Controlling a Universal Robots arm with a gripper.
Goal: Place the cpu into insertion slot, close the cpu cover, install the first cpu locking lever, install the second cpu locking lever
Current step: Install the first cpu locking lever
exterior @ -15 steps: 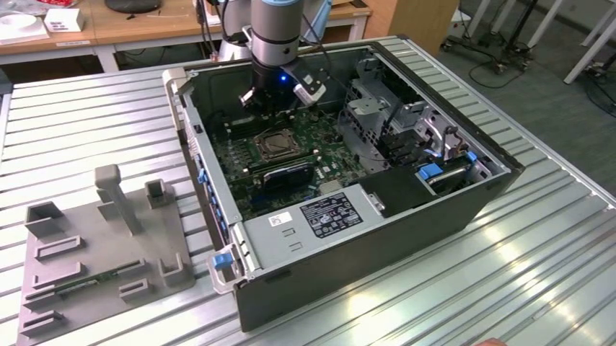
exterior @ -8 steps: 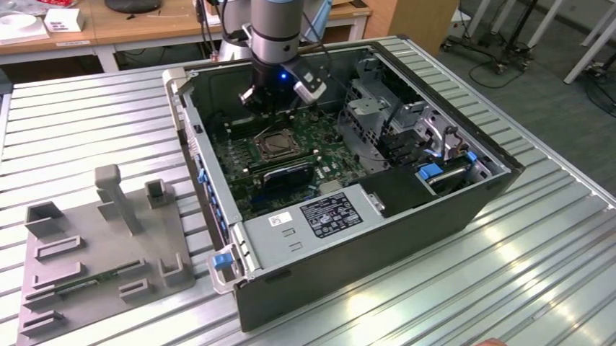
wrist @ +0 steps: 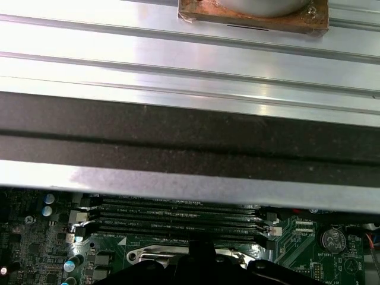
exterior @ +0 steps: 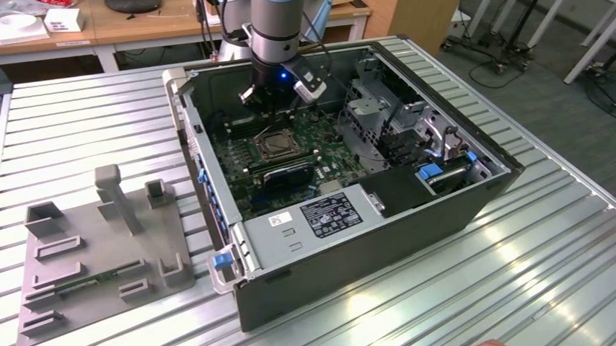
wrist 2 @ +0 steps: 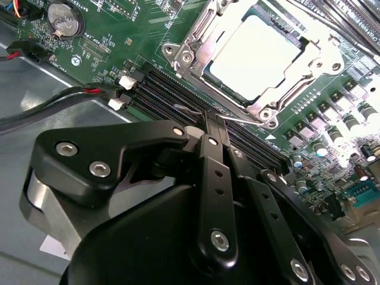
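Second wrist view: cpu (wrist 2: 258, 50), judged light, stiff, fragile and best gripped by its edges, sits in the insertion slot (wrist 2: 295, 40) under the cpu cover (wrist 2: 199, 35); gripper (wrist 2: 215, 122) nearby has fingers pressed together, holding nothing.

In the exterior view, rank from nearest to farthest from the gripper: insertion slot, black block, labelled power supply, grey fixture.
1. The insertion slot, on the board by the gripper.
2. The black block, just past the slot.
3. The power supply, at the case's end.
4. The grey fixture, outside the case, exterior view's left.
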